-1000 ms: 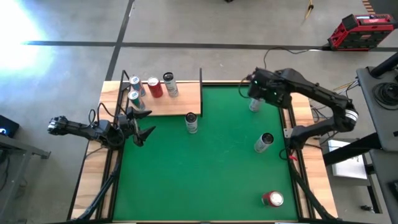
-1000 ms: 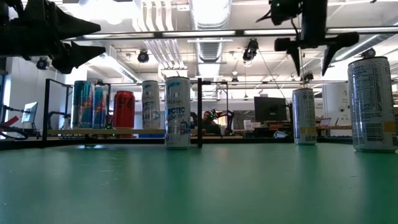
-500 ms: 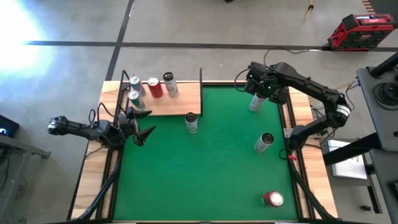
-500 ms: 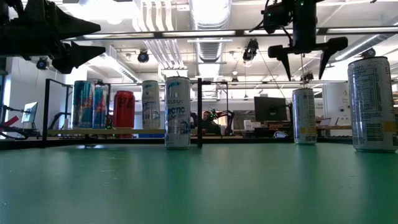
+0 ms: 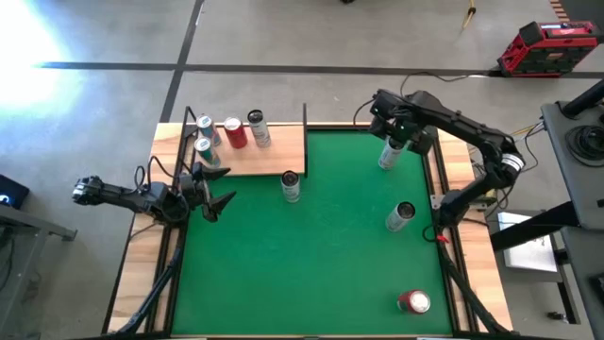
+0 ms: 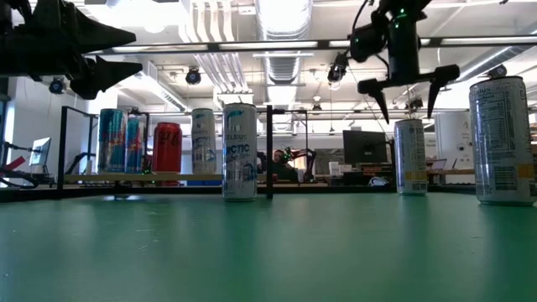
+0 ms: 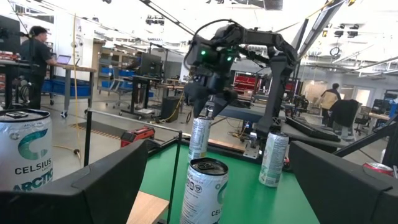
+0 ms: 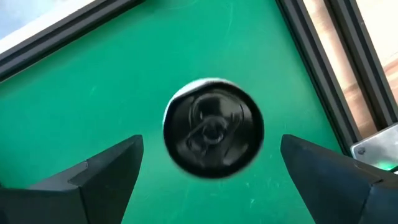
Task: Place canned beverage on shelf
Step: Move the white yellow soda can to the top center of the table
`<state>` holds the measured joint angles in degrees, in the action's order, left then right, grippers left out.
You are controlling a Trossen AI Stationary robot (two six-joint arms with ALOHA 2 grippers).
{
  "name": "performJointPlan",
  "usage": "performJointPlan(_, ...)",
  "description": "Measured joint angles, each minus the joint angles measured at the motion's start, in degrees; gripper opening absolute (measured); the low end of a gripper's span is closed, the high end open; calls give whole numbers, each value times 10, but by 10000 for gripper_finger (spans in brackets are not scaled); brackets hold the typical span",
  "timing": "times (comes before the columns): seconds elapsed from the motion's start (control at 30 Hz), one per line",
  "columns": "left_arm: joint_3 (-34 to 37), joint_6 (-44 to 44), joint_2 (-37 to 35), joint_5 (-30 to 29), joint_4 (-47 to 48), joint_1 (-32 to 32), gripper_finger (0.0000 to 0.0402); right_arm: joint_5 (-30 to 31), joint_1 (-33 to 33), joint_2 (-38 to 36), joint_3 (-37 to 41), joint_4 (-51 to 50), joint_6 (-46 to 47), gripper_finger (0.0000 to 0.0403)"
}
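Right gripper (image 6: 405, 99) poised above can (image 5: 387, 157), upper right of frame, jaws spread wide, nothing gripped. Left gripper (image 5: 219, 189) parked beside shelf (image 5: 274, 156), jaws apart, empty.

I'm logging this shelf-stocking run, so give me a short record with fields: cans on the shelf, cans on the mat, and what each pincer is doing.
cans on shelf: four standing on the shelf, one of them red
cans on mat: four on the green mat; one stands just off the shelf's edge, a red can stands near the front
right pincer: open, poised above the far can, not touching it
left pincer: open, empty, waiting at the table's left edge by the shelf
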<state>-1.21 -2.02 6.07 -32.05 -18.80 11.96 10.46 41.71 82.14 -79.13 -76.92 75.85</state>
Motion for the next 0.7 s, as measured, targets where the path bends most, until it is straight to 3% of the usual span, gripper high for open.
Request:
performJointPlan(0.4,0,0,0,0,0,0,375,-64,51,52,1,-1,-71,369)
performJointPlan(0.7,0,0,0,0,0,0,375,-91,55,51,3,18,-143,311)
